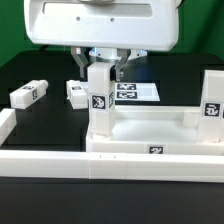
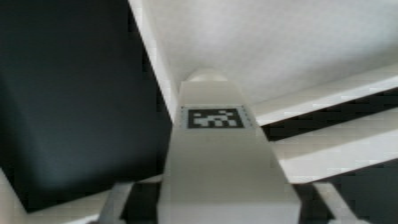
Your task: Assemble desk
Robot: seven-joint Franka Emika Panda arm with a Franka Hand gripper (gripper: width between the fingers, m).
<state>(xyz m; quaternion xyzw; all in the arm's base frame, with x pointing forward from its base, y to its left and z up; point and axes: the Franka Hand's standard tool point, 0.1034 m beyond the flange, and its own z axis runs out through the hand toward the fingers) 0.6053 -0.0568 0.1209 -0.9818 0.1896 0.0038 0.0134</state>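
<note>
**White leg at the corner: seating it well**

White plastic sat between the jaws. The gripper (image 1: 103, 67) was clenched on the upper end of one leg (image 1: 98, 102). The leg stood upright directly beneath the jaws, with its foot on a corner of the top (image 1: 140, 128). In the wrist view the fingers (image 2: 128, 205) bore on opposite sides of the leg, and its tag faced the camera between them.

The step in hand was judged to be fixing this leg into its socket. The socket was hidden under the foot, so the depth of seating could not be told.

1. The leg had to be kept plumb under the jaws, because a tilt would probably jam it in the socket.
2. Pressure was best applied straight down the leg's axis, not sideways, since the top lay loose and could slide.
3. The grip needed to be firm enough that smooth plastic would not slip during any turn.
4. Release was advisable only once the leg stood unaided.

A second leg (image 1: 210, 108) stood upright at another corner, well to one side of the jaws. Two loose legs (image 1: 27, 95) (image 1: 77, 92) lay on the table (image 1: 40, 68), clear of the jaws on the other side.
</note>
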